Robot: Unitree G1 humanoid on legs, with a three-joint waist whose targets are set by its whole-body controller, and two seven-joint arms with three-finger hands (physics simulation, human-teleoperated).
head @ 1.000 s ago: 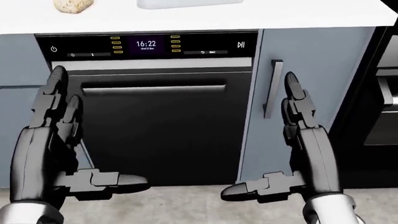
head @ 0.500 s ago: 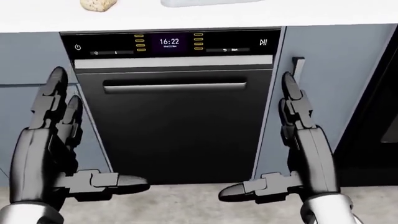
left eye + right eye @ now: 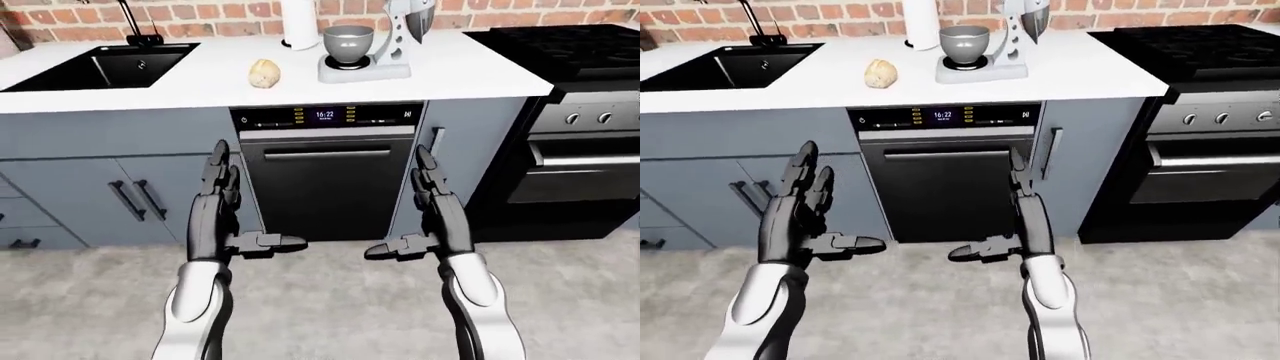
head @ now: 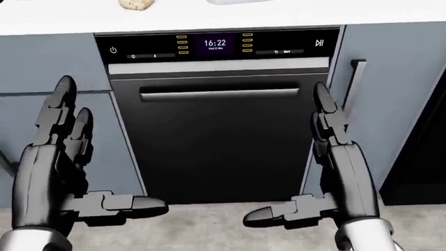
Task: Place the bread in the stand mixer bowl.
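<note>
Tan bread [image 3: 264,73] upright on white counter [image 3: 200,86], left of stand mixer bowl [image 3: 348,43], each robot hand [image 3: 232,217] [image 3: 425,217] wide, empty.

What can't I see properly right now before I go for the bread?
- Head view: bread cut off by the top edge.
- Head view: mixer bowl out of frame above.
- Left-eye view: stand mixer head cropped by the top edge.
- Left-eye view: inside of the bowl too small to tell its contents.
</note>
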